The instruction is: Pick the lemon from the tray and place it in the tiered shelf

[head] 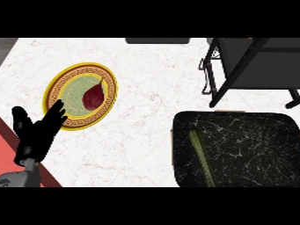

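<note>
The fingers (53, 115) of the left hand (36, 134) are straight and spread, holding nothing; the hand rests at the lower left of the head view, fingertips overlapping the near rim of a yellow-rimmed plate (110, 85). The right hand does not appear in the view, so its state is unknown.

The dark marbled tray (269, 149) sits on the desk (145, 66) at lower right. No lemon is identifiable in it; the only visible content is a long green strip (201, 154) along its left side. The tiered shelf (262, 66) stands just behind the tray, at upper right. A dark red item (93, 96) lies on the plate.

Hazards, as assessed:
- Target uncertainty: with no lemon visible, a grasp may close on the green strip instead.
- Wrong-object risk: the open hand is nearest the plate, not the tray.
- Collision: the shelf's black frame legs stand close to the tray's far edge; a carrying hand may strike them.
</note>
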You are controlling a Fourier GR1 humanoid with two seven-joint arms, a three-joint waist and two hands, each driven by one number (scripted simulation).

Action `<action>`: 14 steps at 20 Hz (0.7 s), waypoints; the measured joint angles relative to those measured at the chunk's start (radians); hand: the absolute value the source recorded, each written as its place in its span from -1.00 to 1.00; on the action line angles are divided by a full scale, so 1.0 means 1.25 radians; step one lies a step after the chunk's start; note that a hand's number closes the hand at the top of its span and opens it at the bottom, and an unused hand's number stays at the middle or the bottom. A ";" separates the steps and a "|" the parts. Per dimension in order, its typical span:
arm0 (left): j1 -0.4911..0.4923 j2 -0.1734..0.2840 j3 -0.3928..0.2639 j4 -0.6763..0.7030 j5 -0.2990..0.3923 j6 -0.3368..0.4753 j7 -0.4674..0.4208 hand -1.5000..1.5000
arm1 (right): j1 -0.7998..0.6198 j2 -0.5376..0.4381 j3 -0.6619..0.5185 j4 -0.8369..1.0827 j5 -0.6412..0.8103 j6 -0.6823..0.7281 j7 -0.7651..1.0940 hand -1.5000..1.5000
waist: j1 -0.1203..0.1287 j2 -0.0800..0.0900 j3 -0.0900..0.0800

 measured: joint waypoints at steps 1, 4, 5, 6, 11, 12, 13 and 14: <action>0.004 0.000 -0.001 0.000 -0.003 -0.001 -0.006 0.00 | -0.009 -0.002 -0.015 0.004 -0.016 -0.001 0.009 -1.00 | 0.000 0.000 0.001; 0.008 -0.001 -0.001 -0.005 -0.009 -0.002 -0.012 0.00 | -0.021 -0.004 -0.057 0.007 -0.052 -0.030 0.027 -1.00 | -0.001 -0.001 0.001; 0.000 -0.003 0.001 0.002 -0.007 -0.001 -0.011 0.00 | -0.025 -0.015 -0.070 0.015 -0.059 -0.039 0.025 -1.00 | -0.001 0.000 0.001; 0.000 -0.005 -0.002 -0.003 -0.009 0.000 -0.007 0.00 | -0.027 -0.028 -0.080 0.023 -0.061 -0.053 0.022 -1.00 | 0.001 0.000 0.001; -0.004 -0.008 0.002 -0.002 -0.010 0.007 -0.001 0.00 | -0.028 -0.099 -0.112 0.056 -0.052 -0.118 0.018 -1.00 | 0.002 0.002 0.000; -0.008 -0.011 0.002 0.002 -0.012 0.009 -0.001 0.00 | -0.026 -0.112 -0.119 0.061 -0.052 -0.130 0.021 -1.00 | 0.001 0.002 0.000; -0.006 -0.011 0.001 0.001 -0.013 0.006 -0.005 0.00 | -0.027 -0.131 -0.128 0.071 -0.052 -0.141 0.021 -1.00 | 0.002 0.002 0.001; -0.008 -0.010 0.002 0.004 -0.011 0.004 -0.006 0.00 | -0.028 -0.143 -0.139 0.080 -0.053 -0.160 0.024 -1.00 | 0.002 0.002 0.001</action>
